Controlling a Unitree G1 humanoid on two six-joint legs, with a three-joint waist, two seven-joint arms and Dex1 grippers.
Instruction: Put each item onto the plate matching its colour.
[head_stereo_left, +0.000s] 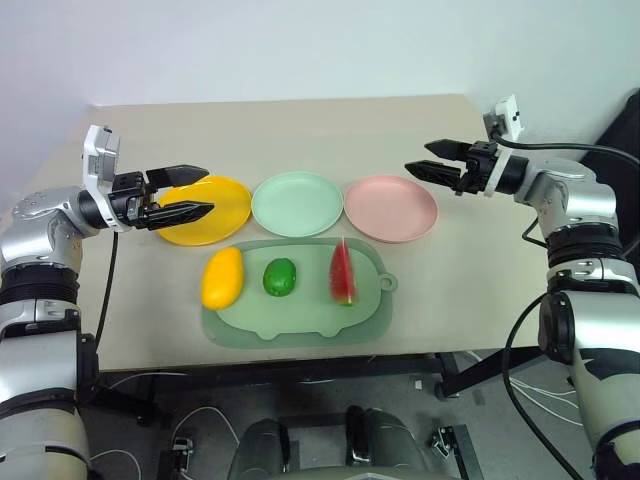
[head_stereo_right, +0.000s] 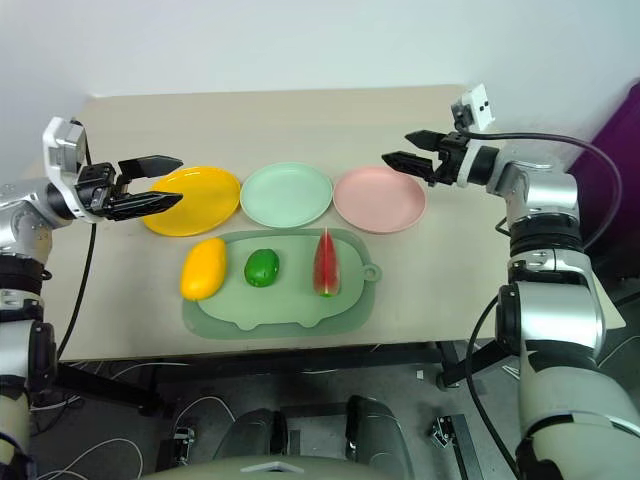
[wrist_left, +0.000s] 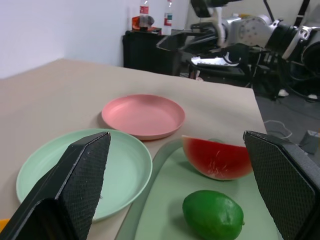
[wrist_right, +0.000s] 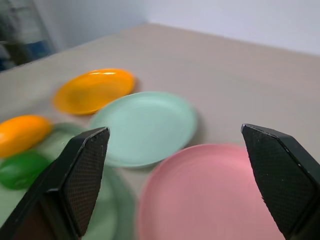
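A beige worktop (head_stereo_left: 300, 125) carries a pale green mat with a tab (head_stereo_left: 300, 320) at its right edge. Behind the mat stand three round plates in a row: the yellow plate (head_stereo_left: 215, 210) on the left, the mint green plate (head_stereo_left: 297, 203) in the middle, the pink plate (head_stereo_left: 391, 208) on the right. All three plates are bare. On the mat lie the yellow mango (head_stereo_left: 222, 277) at the left edge, the green fruit (head_stereo_left: 280, 277) in the middle and the watermelon wedge (head_stereo_left: 343, 272) to the right, each apart from the others. The left gripper (head_stereo_left: 195, 192) hangs over the yellow plate, its arm raised and pointing level toward the right, jaws spread and holding nothing. The right gripper (head_stereo_left: 420, 158) hovers behind the pink plate, pointing level toward the left, jaws released wide and holding nothing; every item lies well apart from both pairs of jaws
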